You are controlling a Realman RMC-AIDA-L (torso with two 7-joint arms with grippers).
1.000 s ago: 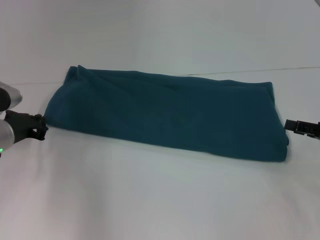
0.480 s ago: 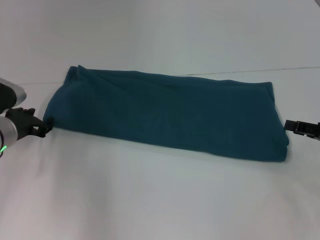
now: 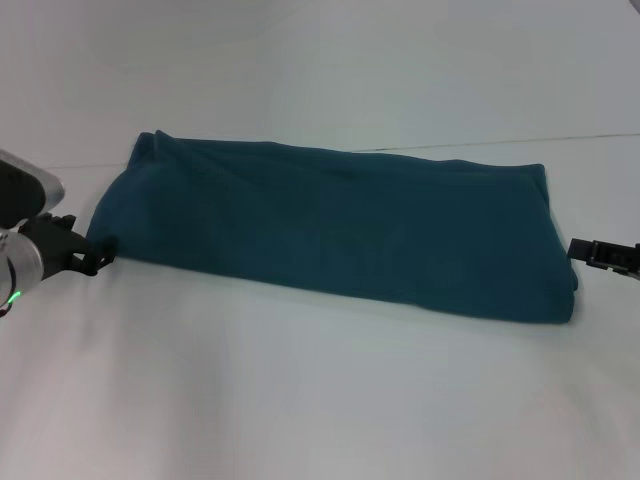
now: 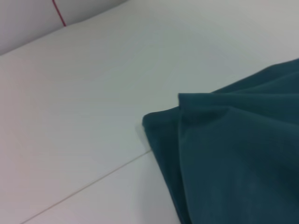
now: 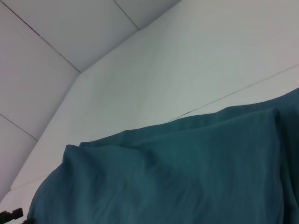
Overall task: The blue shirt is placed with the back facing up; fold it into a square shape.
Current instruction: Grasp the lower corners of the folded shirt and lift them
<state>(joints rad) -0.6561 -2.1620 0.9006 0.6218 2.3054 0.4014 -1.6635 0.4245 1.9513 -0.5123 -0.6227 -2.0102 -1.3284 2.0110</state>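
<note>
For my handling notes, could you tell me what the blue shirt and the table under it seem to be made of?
The blue shirt looks like soft matte woven or knit fabric: it slumps in rounded folds and wrinkles and shows no shine or print. The table appears to be a smooth, hard white surface, perhaps laminate or painted board, with thin seam lines; the exact material cannot be told.

Before me lies a plain white table (image 3: 300, 400) under soft, even light, a thin seam crossing its far side, with pale panelled walls (image 5: 56, 37) beyond.
</note>
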